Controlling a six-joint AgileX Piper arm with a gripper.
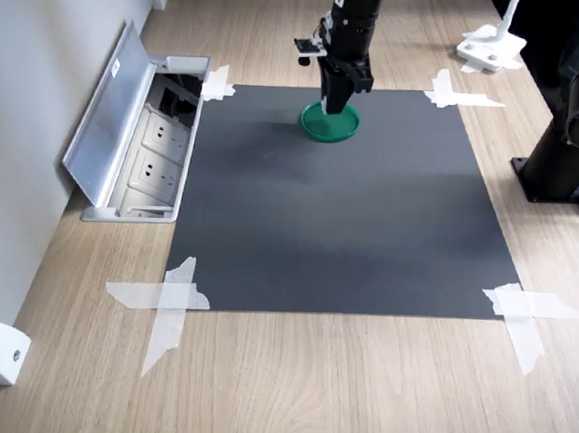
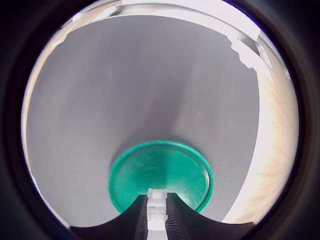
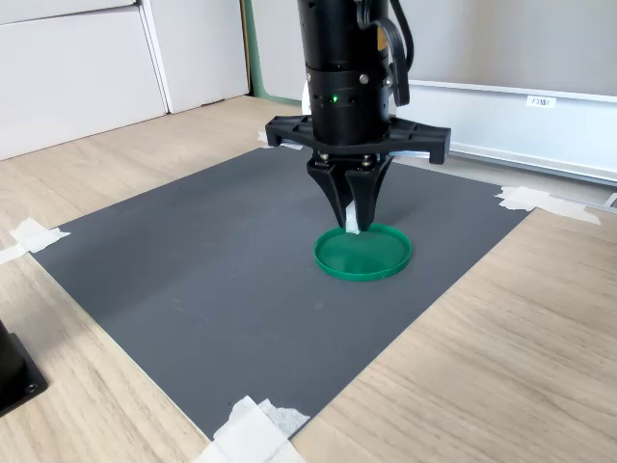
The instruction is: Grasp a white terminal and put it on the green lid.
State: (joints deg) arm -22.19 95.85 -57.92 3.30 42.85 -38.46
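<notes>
Gripper [image 3: 353,224] pointing straight down, jaws drawn narrow and pinching the white terminal [image 3: 354,220] between the fingertips, seen in the second exterior view and, closer, in the wrist view [image 2: 156,212]; terminal hanging over the green lid [image 2: 160,175], contact with the disc not discernible; green lid [image 1: 329,123] lying flat on the dark grey mat [image 1: 340,210] near its far edge in the first exterior view; mat taped at the corners to the wooden table [image 1: 356,392]; open socket box [image 1: 140,145] sitting beside the mat at the first exterior view's left.

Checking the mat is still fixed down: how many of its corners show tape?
4 in the first exterior view: far left corner, far right corner, near left corner, near right corner of the dark mat. None appears hidden.
</notes>
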